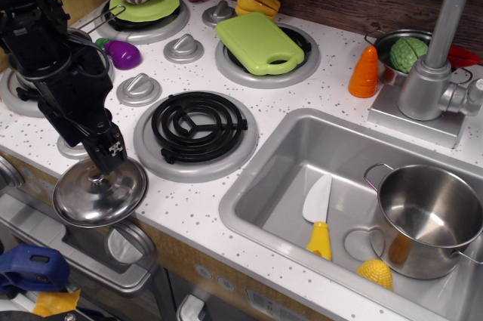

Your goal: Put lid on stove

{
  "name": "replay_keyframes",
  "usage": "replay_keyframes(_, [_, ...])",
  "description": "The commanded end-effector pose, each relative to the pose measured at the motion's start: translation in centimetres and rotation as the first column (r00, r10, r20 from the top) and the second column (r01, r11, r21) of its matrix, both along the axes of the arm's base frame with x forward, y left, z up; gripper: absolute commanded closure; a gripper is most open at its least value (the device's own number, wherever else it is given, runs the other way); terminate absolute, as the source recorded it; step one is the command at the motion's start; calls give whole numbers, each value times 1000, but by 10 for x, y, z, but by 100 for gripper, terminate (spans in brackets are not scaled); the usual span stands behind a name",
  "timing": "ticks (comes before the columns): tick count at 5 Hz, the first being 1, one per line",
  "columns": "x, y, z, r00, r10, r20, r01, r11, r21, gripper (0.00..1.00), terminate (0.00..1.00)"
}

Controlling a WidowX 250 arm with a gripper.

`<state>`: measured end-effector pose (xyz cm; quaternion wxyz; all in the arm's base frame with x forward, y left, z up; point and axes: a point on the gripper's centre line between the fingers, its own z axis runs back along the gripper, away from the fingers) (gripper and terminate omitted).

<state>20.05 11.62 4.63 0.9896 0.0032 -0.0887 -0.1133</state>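
The shiny round steel lid [98, 194] hangs at the counter's front left edge, tilted a little, partly over the edge. My black gripper [106, 162] comes down from the upper left and is shut on the lid's small centre knob. The stove burner [198, 126], a black spiral coil in a flat silver ring, lies uncovered just to the right of and behind the lid. The lid's right rim is close to the ring's left front edge.
Grey dial knobs [139, 88] sit behind the burner. A green cutting board [259, 43] covers the back burner. A purple eggplant [123, 54] lies at left. The sink [279, 177] at right holds a steel pot [426, 219], a toy knife [318, 215] and a yellow piece [375, 273].
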Motion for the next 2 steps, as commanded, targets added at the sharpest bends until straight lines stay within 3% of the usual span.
replay_keyframes(1, [0, 0, 0, 1000, 0, 0, 0, 1000, 0, 0, 0])
replay_keyframes(2, [0, 3, -9, 1000, -2, 15, 2, 1000, -9, 0, 0])
